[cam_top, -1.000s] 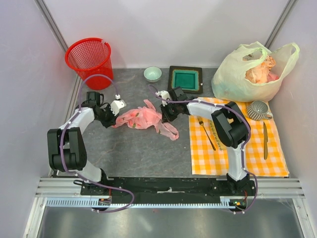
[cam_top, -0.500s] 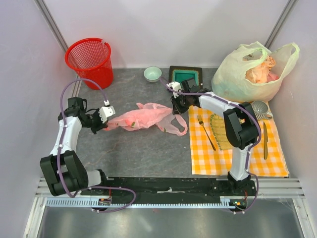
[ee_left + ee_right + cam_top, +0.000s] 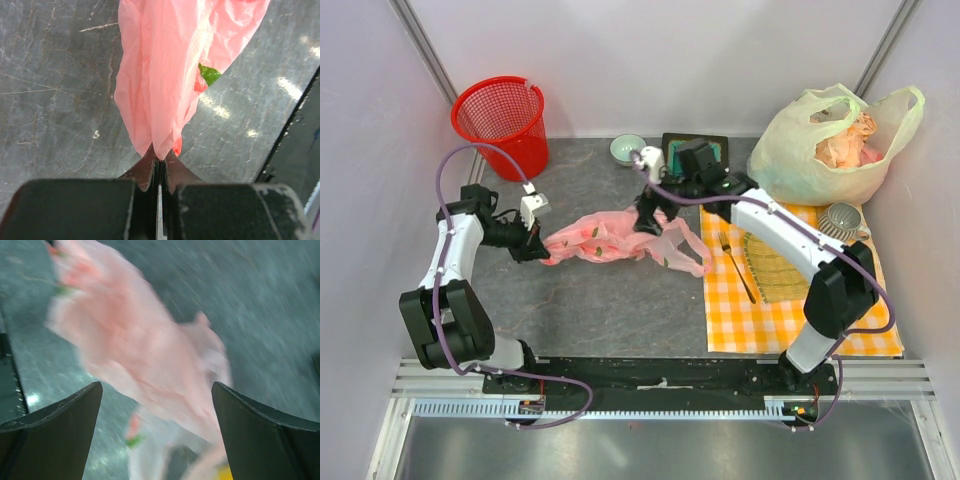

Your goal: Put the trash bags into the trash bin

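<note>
A thin, crinkled pink trash bag (image 3: 610,238) lies stretched across the grey tabletop in the top view. My left gripper (image 3: 535,243) is shut on its left end. In the left wrist view, the pink plastic (image 3: 165,75) runs straight into the closed fingertips (image 3: 159,159). My right gripper (image 3: 647,213) hovers open over the bag's right part. In the blurred right wrist view, the bag (image 3: 140,360) lies below the wide-apart jaws (image 3: 157,400), with nothing held. The round red mesh trash bin (image 3: 502,118) stands in the far left corner, apart from both grippers.
A small green bowl (image 3: 627,149) and a dark square tray (image 3: 698,153) sit at the back. A large pale yellow-green bag (image 3: 830,140) fills the back right. An orange checkered cloth (image 3: 790,300) holds a fork (image 3: 735,265), knife (image 3: 855,280) and grey cup (image 3: 840,222).
My right gripper has opened and let go of the bag, then risen above it. My left gripper stayed shut on the bag's end and lifted it.
</note>
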